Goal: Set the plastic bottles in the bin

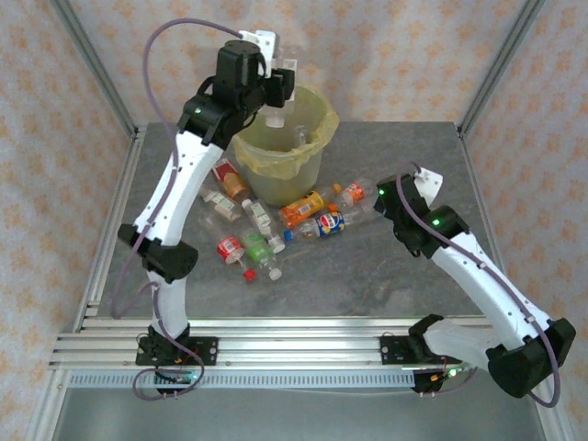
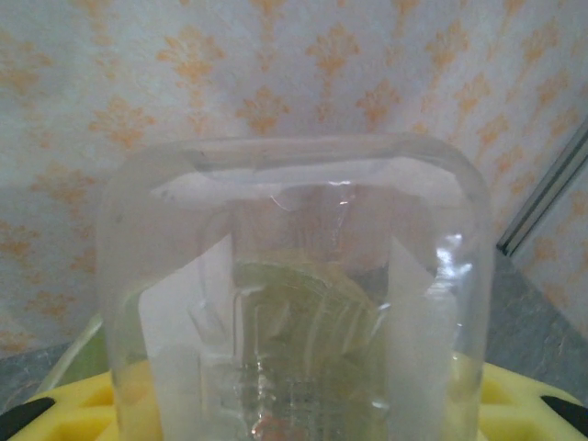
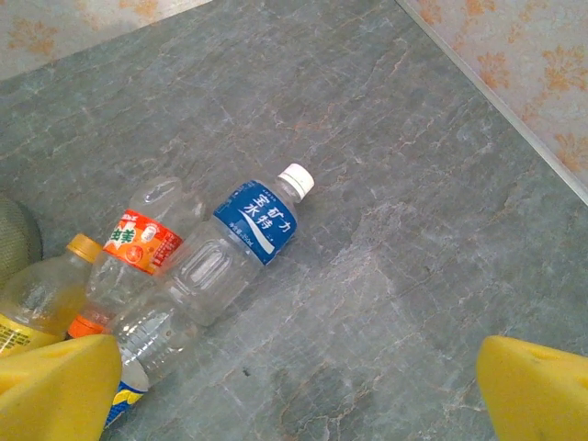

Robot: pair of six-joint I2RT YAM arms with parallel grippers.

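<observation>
The left fingers (image 2: 64, 413) are clenched on a clear bottle (image 2: 294, 294), whose base sticks up above them, right over the bin (image 1: 303, 161). It is not yet dropped, and what the bin already holds I cannot tell. About ten loose bottles (image 1: 303, 209) lie on the grey stone-look worktop (image 1: 386, 276), so most of the job is left. The right fingers (image 3: 55, 386) are spread wide and empty, with a blue-labelled bottle (image 3: 248, 239) just ahead of them. Orange-patterned wallpaper (image 1: 413, 55) lines the walls.

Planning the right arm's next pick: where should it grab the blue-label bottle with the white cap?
Probably grip the blue-label bottle across its label end, near the white cap, from straight above. It lies flat; its lower body touches the orange-label bottle, but the cap end has bare table on both sides.
</observation>
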